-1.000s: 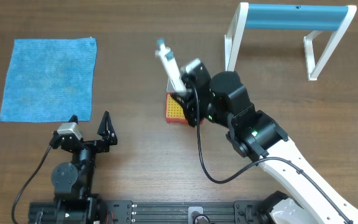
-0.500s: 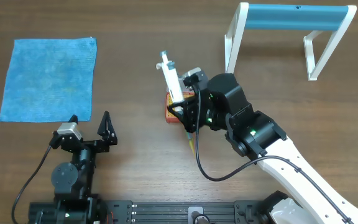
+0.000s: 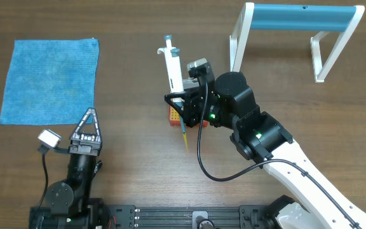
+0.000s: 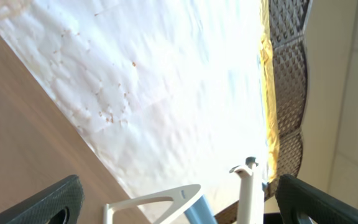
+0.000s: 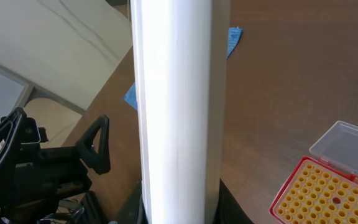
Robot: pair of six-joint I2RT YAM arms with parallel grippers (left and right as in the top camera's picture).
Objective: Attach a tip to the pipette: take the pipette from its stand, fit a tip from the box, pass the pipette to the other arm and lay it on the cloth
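My right gripper (image 3: 182,102) is shut on the white pipette (image 3: 172,69), which is held well tilted. Its blue-capped plunger points to the far side and a yellow tip (image 3: 184,137) hangs at its lower end. The pipette's body (image 5: 176,106) runs straight up the right wrist view. Under the gripper sits the red tip box (image 3: 173,115), with yellow tips in its rack (image 5: 325,190) and its clear lid (image 5: 347,144) open. My left gripper (image 3: 89,118) is open at the near left, below the blue cloth (image 3: 49,81), and its fingers (image 4: 55,202) are spread wide. The pipette's top (image 4: 248,186) shows between them.
The white stand with its blue bar (image 3: 300,18) is at the far right. Bare wooden table lies between the cloth and the tip box. In the right wrist view the left gripper (image 5: 95,149) is some way off across the table.
The right arm has tilted the pipette flatter, and a yellow tip now hangs clear of the box. The left arm has swung round and lifted, its gripper now pointing up the table.
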